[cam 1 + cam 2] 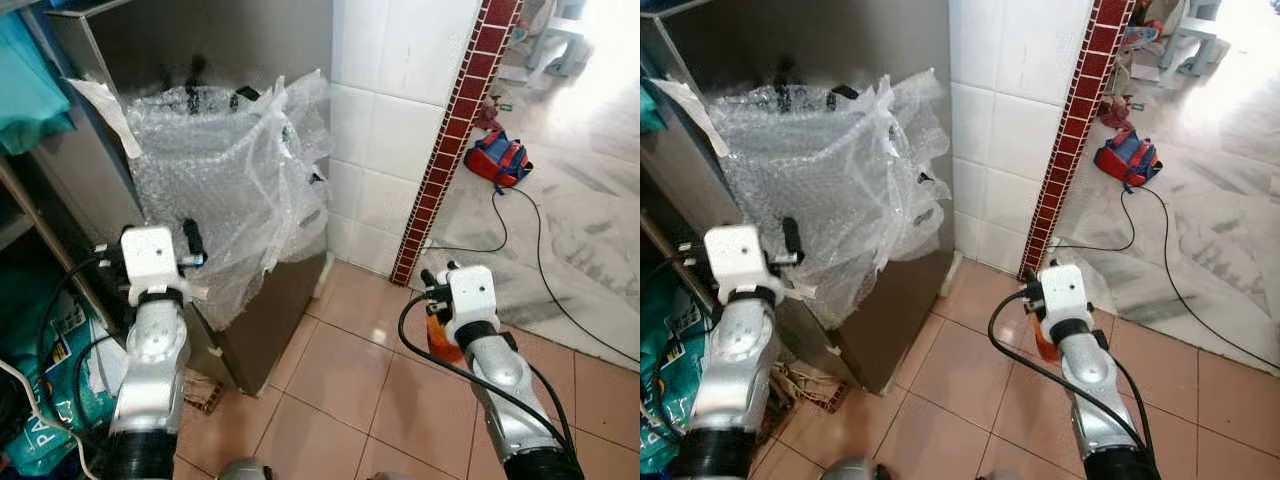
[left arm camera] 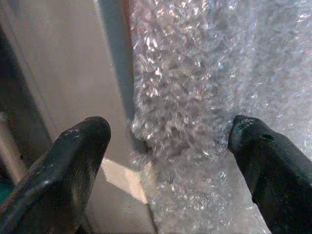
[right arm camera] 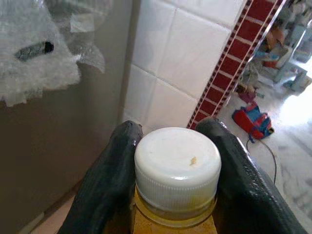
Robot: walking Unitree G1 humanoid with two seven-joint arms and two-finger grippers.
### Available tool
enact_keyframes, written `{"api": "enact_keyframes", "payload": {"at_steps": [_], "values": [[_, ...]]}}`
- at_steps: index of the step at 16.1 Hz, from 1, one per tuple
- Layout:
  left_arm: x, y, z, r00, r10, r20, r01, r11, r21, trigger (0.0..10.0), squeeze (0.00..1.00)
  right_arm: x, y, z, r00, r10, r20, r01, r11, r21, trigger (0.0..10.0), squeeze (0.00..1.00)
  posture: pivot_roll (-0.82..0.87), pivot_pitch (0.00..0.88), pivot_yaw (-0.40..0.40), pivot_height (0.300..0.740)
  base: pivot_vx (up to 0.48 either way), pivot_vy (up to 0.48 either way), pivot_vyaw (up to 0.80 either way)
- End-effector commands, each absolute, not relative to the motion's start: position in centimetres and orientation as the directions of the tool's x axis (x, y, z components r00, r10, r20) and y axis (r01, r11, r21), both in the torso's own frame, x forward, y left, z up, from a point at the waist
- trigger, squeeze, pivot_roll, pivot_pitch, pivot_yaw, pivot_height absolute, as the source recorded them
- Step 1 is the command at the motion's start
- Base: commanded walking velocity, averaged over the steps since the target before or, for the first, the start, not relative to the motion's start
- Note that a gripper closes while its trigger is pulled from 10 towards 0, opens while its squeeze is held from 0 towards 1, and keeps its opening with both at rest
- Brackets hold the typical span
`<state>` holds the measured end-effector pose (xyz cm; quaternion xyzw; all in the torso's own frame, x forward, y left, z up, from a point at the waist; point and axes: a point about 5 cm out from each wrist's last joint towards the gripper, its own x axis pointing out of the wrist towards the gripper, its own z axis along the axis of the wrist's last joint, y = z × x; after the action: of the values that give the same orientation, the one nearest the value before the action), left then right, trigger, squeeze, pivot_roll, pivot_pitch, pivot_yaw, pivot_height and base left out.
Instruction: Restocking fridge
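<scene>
A: Status on the restock?

B: Early, I'd judge. Right gripper has its two black fingers clamped on the neck of a bottle, white screw cap, yellow-orange contents. From the head camera the bottle hangs low at the robot's right, over the terracotta floor tiles, well apart from the fridge.

A: Fridge door open?

B: Can't tell. The grey steel cabinet I'm calling the fridge shows a closed-looking side and front, half draped in bubble wrap. No shelf interior in view.

A: Left arm?

B: Left gripper is spread wide, nothing between the fingers, right up at the bubble wrap where it meets the steel edge. Could be going for the wrap or the door edge; either is a guess.

A: So what's done?

B: One item picked and held. Nothing visibly placed inside.

A: Left to do?

B: Get access past the wrap, open up, carry the bottle across, set it on a shelf.

A: Hazards?

B: A black cable trails over the marble floor toward a red-and-blue bag beside the red tile strip.
</scene>
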<state>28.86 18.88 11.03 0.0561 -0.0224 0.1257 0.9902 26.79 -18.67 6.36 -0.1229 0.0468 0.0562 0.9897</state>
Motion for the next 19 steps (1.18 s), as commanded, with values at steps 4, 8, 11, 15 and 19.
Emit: {"api": "enact_keyframes", "payload": {"at_steps": [4, 8, 11, 15, 19], "values": [[31.1, 18.6, 11.1, 0.979, 0.203, 0.023, -0.204, 0.977, 0.064, 10.0, 0.0, 26.6, -18.8, 7.4, 0.991, 0.111, -0.076, -0.127, 0.956, -0.263, 10.0, 0.0, 0.02, 0.028, -0.004, 0.74, 0.0, 0.0, 0.0], [31.8, 18.3, 10.8, 0.98, 0.2, 0.009, -0.2, 0.978, 0.051, 10.0, 0.0, 26.5, -18.7, 7.4, 0.991, 0.109, -0.08, -0.127, 0.957, -0.262, 10.0, 0.0, 0.02, 0.03, -0.001, 0.74, 0.0, 0.0, 0.0], [32.7, 18.4, 10.9, 0.979, 0.202, 0.003, -0.202, 0.979, 0.031, 10.0, 0.0, 26.5, -18.6, 7.5, 0.99, 0.111, -0.082, -0.129, 0.956, -0.264, 10.0, 0.0, 0.02, 0.029, -0.002, 0.74, 0.0, 0.0, 0.0], [34.1, 18.6, 11.1, 0.983, 0.182, -0.026, -0.181, 0.983, 0.033, 10.0, 0.0, 26.8, -18.5, 7.6, 0.991, 0.111, -0.078, -0.128, 0.955, -0.267, 10.0, 0.0, 0.02, 0.017, -0.003, 0.74, 0.0, 0.0, 0.0], [34.3, 19.2, 10.5, 0.977, 0.206, -0.049, -0.204, 0.978, 0.039, 10.0, 0.0, 26.8, -18.7, 7.6, 0.991, 0.107, -0.078, -0.125, 0.954, -0.273, 10.0, 0.0, 0.01, 0.01, -0.002, 0.74, 0.0, 0.0, 0.0]]}}
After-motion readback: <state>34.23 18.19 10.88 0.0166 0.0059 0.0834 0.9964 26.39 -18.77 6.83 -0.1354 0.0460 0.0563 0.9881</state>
